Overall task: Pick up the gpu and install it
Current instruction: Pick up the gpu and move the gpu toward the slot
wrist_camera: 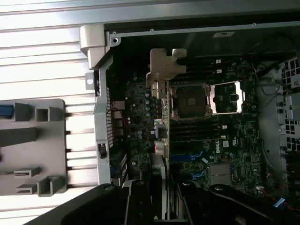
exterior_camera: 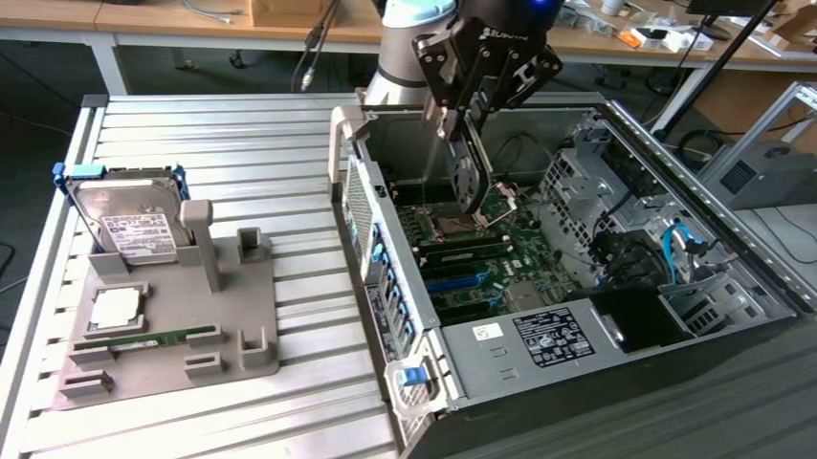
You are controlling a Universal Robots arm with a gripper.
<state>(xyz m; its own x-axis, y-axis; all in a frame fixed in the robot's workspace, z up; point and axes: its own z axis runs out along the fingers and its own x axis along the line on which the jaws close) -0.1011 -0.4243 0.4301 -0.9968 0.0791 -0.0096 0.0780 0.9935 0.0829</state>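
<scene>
Nearest the camera: the hand (wrist_camera: 161, 206) – its dark fingers (wrist_camera: 137, 201) stand on either side of the gpu's thin edge.
Hand, state: clamped on the gpu, the jaws only as far apart as the card between them is thick; it touches nothing else that I can see.
Gpu, place: the gpu (wrist_camera: 162, 136) hangs edge-on from the hand inside the open computer case (wrist_camera: 101, 117), over the motherboard (wrist_camera: 206, 136) and apart from it. By my reading it is not seated.
Bracket: the silver bracket (wrist_camera: 165, 63) is at the end of the card farthest from the hand.
Handling, judged: light, stiff and thin, but fragile. It is best held by the board's edges, as here, clear of the contact strip, and a tilted card would likely bind in a slot.
Below the card: the CPU socket (wrist_camera: 190, 101) and blue slots (wrist_camera: 185, 158) on the board.
Outside the case: a grey holder (exterior_camera: 243, 316) on the slatted worktop (exterior_camera: 230, 134), carrying a hard drive (exterior_camera: 128, 225) and a green RAM stick (exterior_camera: 147, 339) – well apart from the hand.
</scene>
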